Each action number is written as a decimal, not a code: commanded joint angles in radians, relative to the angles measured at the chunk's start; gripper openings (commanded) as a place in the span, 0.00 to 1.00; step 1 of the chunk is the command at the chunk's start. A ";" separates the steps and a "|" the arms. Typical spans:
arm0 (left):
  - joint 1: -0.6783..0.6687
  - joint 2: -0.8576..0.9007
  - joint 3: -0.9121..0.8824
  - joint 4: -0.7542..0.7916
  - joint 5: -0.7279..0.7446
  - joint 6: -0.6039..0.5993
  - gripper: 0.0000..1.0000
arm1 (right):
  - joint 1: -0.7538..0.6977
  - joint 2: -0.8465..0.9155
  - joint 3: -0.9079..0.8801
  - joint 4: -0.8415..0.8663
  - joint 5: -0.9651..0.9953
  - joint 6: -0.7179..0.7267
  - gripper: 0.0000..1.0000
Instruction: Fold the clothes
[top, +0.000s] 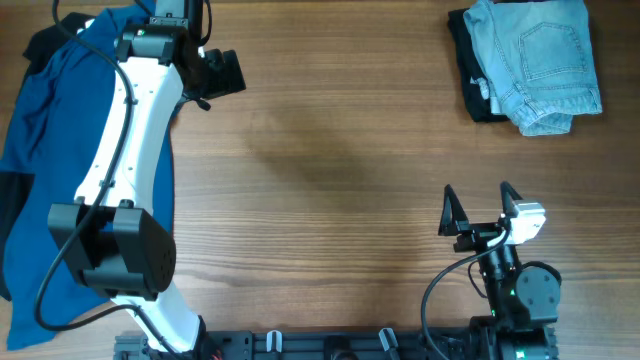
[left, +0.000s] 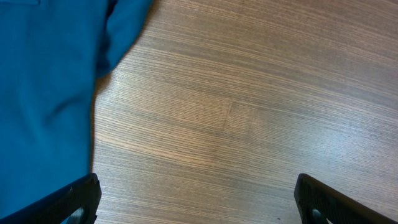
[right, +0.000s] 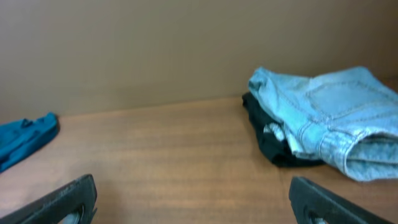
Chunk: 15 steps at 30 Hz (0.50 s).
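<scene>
The pale blue denim shorts (top: 540, 60) lie folded at the far right on top of a folded black garment (top: 470, 70); both show in the right wrist view (right: 329, 112). A deep-blue shirt (top: 40, 130) lies spread at the left edge, under my left arm, and fills the left of the left wrist view (left: 43, 93). My left gripper (top: 222, 72) is open and empty over bare table just right of the shirt's edge (left: 196, 205). My right gripper (top: 480, 205) is open and empty near the front right (right: 193, 199).
A dark garment part (top: 45, 45) lies at the shirt's far left corner. The wooden table (top: 330, 170) spans the view between the shirt and the folded stack. The arm bases stand along the front edge.
</scene>
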 joint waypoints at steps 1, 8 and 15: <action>-0.002 -0.008 0.014 0.000 -0.010 0.005 1.00 | 0.008 -0.014 -0.056 0.089 0.024 0.013 1.00; -0.002 -0.008 0.014 0.000 -0.010 0.005 1.00 | 0.013 -0.014 -0.055 0.059 0.037 -0.016 1.00; -0.002 -0.008 0.014 0.000 -0.010 0.005 1.00 | 0.013 -0.012 -0.055 0.059 0.037 -0.015 1.00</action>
